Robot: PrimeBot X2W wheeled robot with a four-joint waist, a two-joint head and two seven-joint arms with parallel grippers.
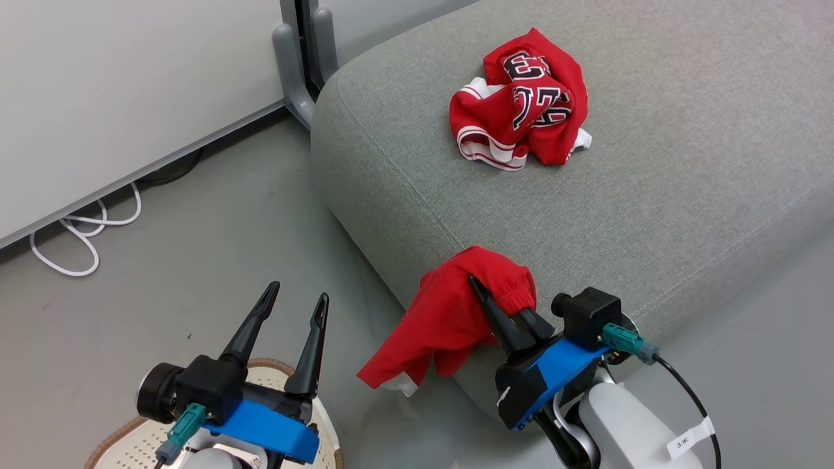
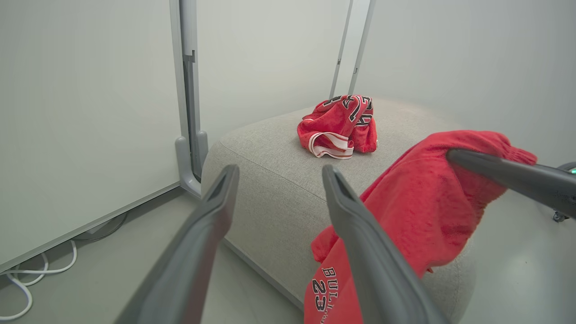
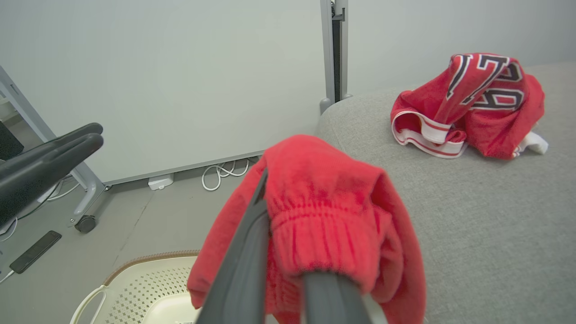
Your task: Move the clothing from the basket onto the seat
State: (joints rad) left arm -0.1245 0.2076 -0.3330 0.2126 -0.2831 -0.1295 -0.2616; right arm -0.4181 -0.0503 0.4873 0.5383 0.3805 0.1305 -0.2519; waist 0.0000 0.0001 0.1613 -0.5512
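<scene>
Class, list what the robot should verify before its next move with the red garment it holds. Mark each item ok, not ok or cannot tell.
1. Jaws of the right gripper shut on the held garment: ok.
2. All of the held garment is above the seat: not ok; it hangs past the seat's edge.
3. The jersey lies on the seat: ok.
4. The left gripper is open and empty: ok.
5. The basket is emptied: cannot tell; part of it is hidden.
</scene>
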